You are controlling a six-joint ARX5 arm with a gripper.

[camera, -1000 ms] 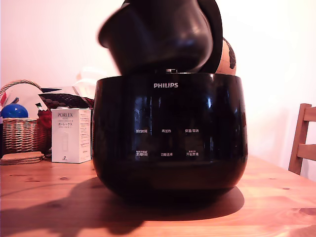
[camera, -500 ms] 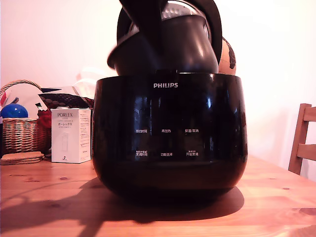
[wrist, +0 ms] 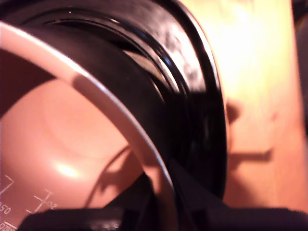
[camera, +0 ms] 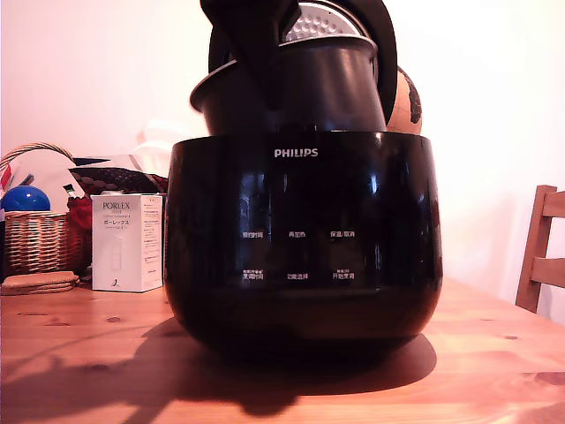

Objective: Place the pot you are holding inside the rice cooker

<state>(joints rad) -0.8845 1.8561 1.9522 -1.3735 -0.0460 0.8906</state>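
Observation:
The glossy black PHILIPS rice cooker [camera: 300,256] stands in the middle of the wooden table, its lid [camera: 313,19] raised behind it so the white dimpled plate shows. The dark pot [camera: 335,88] sits partly inside the cooker's opening, its upper half and silvery rim above the cooker's edge, tilted slightly. My gripper [camera: 258,75] comes down from above and is shut on the pot's near rim. In the wrist view the pot's inside [wrist: 62,144] shows level marks, the cooker's rim [wrist: 202,96] curves around it, and my gripper [wrist: 166,202] clamps the pot's rim.
On the exterior view's left stand a white PORLEX box [camera: 126,243], a wicker basket [camera: 35,238] with a blue ball [camera: 25,198], and a stack of coasters [camera: 37,283]. A wooden chair [camera: 543,256] is at the right edge. A brown round object [camera: 408,102] sits behind the cooker.
The pot has come down from above the cooker and turned from strongly tilted to nearly upright. Its bottom has sunk below the cooker's edge.

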